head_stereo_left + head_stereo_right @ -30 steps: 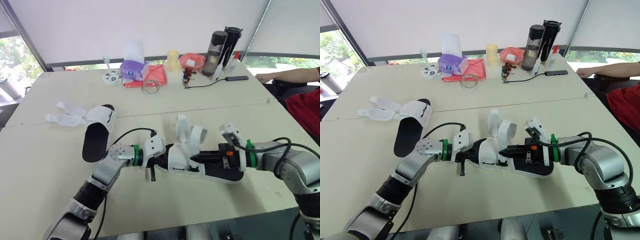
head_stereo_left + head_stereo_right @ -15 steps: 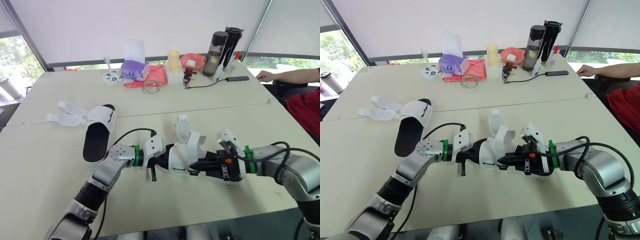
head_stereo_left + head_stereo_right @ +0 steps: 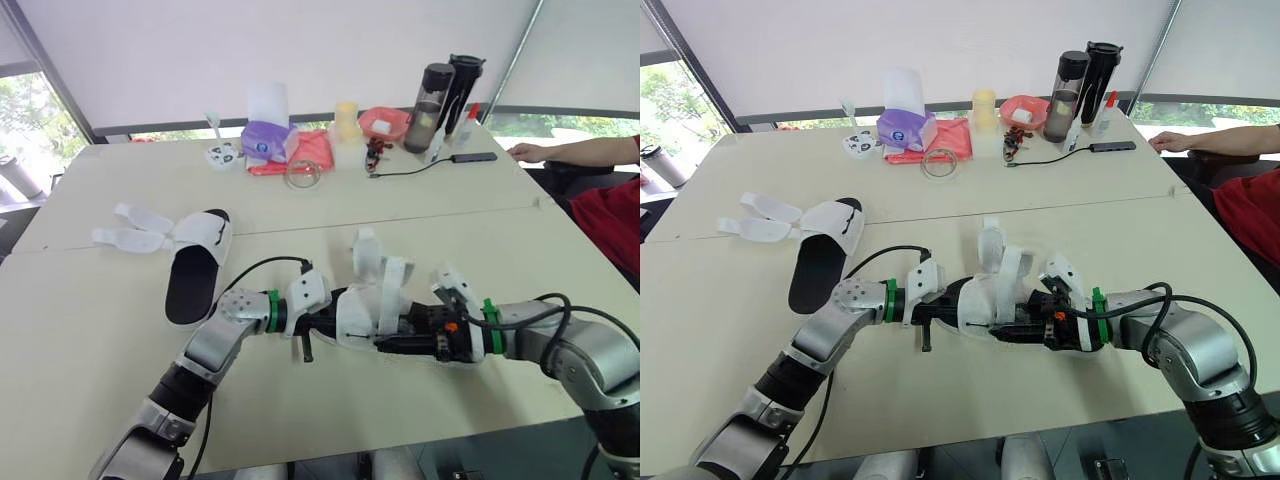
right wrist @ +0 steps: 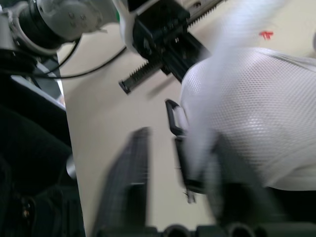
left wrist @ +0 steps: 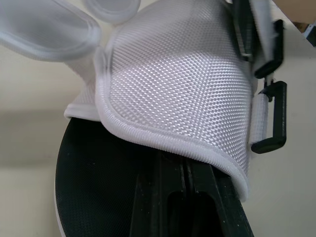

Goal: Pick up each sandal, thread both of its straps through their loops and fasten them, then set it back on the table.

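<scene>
A sandal (image 3: 372, 318) with a black sole and white mesh upper lies on the table (image 3: 120, 380) between my two arms, one strap standing up loose, the other running down across the upper to a black loop. My left gripper (image 3: 322, 322) is shut, its fingers (image 5: 182, 197) pushed in over the insole under the upper. My right gripper (image 3: 398, 342) is at the sandal's near side by the black loops (image 5: 269, 113), open, with one loop (image 4: 174, 116) between its fingers (image 4: 123, 182). The second sandal (image 3: 197, 268) lies to the left with its straps (image 3: 130, 228) spread flat.
Along the table's far edge stand a purple tissue pack (image 3: 265, 140), a red cloth (image 3: 312, 150), a yellow cup (image 3: 346, 118), a pink bowl (image 3: 382, 122), two dark bottles (image 3: 445, 90) and a black cable (image 3: 410, 167). A person's arm (image 3: 575, 152) rests at the far right.
My right gripper has slid left along the sandal, up to the white upper, and has opened from shut. The left arm has stayed in place.
</scene>
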Controlling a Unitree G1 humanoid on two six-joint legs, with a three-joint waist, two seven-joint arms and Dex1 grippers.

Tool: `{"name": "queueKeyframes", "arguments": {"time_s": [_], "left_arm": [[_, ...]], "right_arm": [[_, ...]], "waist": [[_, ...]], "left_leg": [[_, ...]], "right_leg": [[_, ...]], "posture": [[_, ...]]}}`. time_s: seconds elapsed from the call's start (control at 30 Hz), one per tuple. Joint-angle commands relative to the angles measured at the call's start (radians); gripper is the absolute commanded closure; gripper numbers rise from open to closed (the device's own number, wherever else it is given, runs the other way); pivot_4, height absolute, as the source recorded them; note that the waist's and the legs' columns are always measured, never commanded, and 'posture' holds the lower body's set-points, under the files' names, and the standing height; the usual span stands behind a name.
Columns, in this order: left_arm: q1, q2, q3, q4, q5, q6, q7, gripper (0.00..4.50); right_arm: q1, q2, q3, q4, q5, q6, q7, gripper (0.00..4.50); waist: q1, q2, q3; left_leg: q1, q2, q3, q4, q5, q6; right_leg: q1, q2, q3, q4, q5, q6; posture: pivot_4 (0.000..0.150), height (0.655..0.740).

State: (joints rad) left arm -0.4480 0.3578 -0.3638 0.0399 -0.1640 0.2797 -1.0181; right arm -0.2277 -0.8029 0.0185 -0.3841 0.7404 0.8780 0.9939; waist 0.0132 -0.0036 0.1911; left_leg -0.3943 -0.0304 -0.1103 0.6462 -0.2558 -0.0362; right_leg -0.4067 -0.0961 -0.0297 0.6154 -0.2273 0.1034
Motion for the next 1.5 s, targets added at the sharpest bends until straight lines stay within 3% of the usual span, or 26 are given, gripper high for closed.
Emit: {"name": "queueKeyframes", "arguments": {"time_s": [0.03,0.07,0.4,0.57,0.73,1.0,1.5], "left_arm": [[0.003,0.001,-0.003,0.003,0.002,0.01,-0.002,4.5],[0.004,0.001,-0.003,0.003,0.002,0.01,-0.002,4.5],[0.004,0.002,-0.007,0.009,-0.002,0.007,-0.016,4.5],[-0.006,-0.001,-0.009,0.026,-0.002,0.001,-0.028,4.5],[-0.009,-0.003,-0.01,0.032,-0.001,-0.002,-0.036,4.5],[-0.008,-0.004,-0.011,0.024,0.003,0.0,-0.034,4.5],[-0.006,-0.008,-0.008,0.021,0.001,0.005,-0.024,4.5]], "right_arm": [[0.017,0.013,-0.1,-0.02,0.016,-0.012,-0.066,0.51],[0.025,0.017,-0.125,-0.03,0.03,-0.007,-0.081,0.05],[0.276,-0.019,-0.364,-0.242,0.244,0.12,-0.163,0.05],[0.397,-0.041,-0.388,-0.326,0.345,0.173,-0.189,0.05],[0.443,-0.019,-0.325,-0.353,0.318,0.136,-0.226,0.05],[0.394,0.037,-0.207,-0.28,0.205,0.057,-0.286,0.05],[0.376,0.032,-0.216,-0.223,0.184,0.03,-0.269,0.05]], "waist": [[0.0,0.0,0.0],[0.0,0.0,0.0],[0.002,0.0,0.0],[0.001,0.0,0.0],[0.001,0.0,0.0],[0.002,0.0,0.0],[0.002,0.0,0.0]], "left_leg": [[0.0,0.0,0.0,0.0,0.0,0.0],[0.0,0.0,0.0,0.0,0.0,0.0],[0.0,0.0,0.0,-0.001,0.0,0.0],[0.001,0.0,0.0,0.0,0.0,0.0],[0.001,0.001,0.0,0.0,0.0,0.0],[0.001,0.001,0.0,0.0,0.0,0.0],[0.001,0.001,0.0,0.0,0.0,0.0]], "right_leg": [[0.0,0.0,0.0,0.0,0.0,0.0],[0.0,0.0,0.0,0.0,0.0,0.0],[0.0,0.0,0.0,0.0,0.0,-0.002],[0.001,0.0,0.0,0.0,-0.002,-0.002],[0.002,0.0,0.0,0.0,-0.002,-0.002],[0.002,0.0,0.0,0.0,-0.002,-0.002],[0.002,0.0,0.0,-0.001,-0.002,-0.002]], "posture": [[0.15,0.74],[0.15,0.74],[0.15,0.74],[0.15,0.74],[0.15,0.74],[0.15,0.74],[0.15,0.74]]}}
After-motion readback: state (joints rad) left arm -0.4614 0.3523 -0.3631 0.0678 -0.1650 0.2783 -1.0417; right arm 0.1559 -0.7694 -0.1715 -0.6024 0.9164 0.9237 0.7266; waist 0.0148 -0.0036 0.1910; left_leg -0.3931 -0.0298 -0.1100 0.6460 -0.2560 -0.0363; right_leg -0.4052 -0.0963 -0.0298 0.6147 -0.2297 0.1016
